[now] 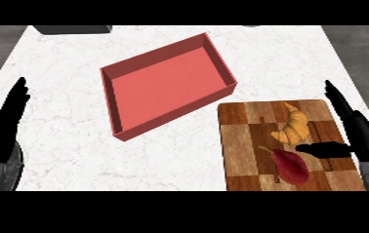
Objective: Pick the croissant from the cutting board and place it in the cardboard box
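Red and shallow, one rectangular cardboard box [169, 83] sits turned at an angle in the upper middle of the frame, on a white marble-patterned counter [65, 129]. Its low walls enclose a flat, lighter red floor, and nothing lies in it.

At the lower right of the frame lies one wooden cutting board [249, 144], a patchwork of light and dark brown blocks with a visible grain. Its upper left corner comes near the box's lower right corner, apart from it. Two things rest on the board. One golden-brown curved croissant [294, 126], ridged along its back, lies on the board's upper right part. One dark red pear-shaped fruit [291, 167] with a thin stem lies just below it on the lower part, close to the croissant without clearly touching.

Two black hands show. The right hand [344, 117] stands at the right edge of the frame with its fingers straight and pointing up, holding nothing; its thumb [324, 149] reaches left over the board, just below the croissant. The left hand [13, 105] rests at the left edge with fingers straight and up, also holding nothing.

A dark grey object [72, 29] shows partly at the upper left.
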### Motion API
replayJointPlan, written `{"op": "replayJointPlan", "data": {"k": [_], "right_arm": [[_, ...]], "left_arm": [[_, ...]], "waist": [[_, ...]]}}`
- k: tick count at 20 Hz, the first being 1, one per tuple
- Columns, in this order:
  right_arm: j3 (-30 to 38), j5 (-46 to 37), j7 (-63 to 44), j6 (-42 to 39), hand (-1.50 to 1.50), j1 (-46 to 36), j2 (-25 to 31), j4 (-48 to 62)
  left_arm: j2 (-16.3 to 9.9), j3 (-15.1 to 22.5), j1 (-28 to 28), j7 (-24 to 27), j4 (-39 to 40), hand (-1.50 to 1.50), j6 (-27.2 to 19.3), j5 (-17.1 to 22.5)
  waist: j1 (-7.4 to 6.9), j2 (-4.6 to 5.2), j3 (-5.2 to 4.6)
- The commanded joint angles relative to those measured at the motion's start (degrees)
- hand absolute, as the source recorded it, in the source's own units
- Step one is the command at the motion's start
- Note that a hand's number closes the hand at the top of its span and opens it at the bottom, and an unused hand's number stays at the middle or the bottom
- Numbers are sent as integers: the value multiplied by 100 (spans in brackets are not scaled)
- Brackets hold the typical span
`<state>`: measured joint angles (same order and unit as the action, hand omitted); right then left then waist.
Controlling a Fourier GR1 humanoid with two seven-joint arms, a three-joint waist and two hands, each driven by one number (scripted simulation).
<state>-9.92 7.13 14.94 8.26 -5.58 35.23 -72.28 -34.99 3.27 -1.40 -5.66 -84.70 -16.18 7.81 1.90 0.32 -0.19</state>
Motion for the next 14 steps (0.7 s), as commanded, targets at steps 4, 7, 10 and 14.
{"op": "replayJointPlan", "data": {"k": [4, 7, 10, 14], "right_arm": [[910, 881, 2864, -765, -150, 1098, -423, 920], [1031, 294, 3328, -776, -150, 560, -229, 1853], [819, -298, 2683, -361, -150, 576, 349, 1446], [321, -1035, 1873, -598, -150, 390, 1170, 1329]], "left_arm": [[188, 120, 25, 258, 550, 0, -190, -428], [65, 3, -263, 51, 507, 0, 45, -501], [188, 68, -224, 139, 690, 0, 101, -513], [441, 247, -422, 95, 870, 0, -181, -765]], "waist": [[-73, -14, 37], [-205, -19, 28], [-196, -25, 18], [-194, -11, 5]]}}
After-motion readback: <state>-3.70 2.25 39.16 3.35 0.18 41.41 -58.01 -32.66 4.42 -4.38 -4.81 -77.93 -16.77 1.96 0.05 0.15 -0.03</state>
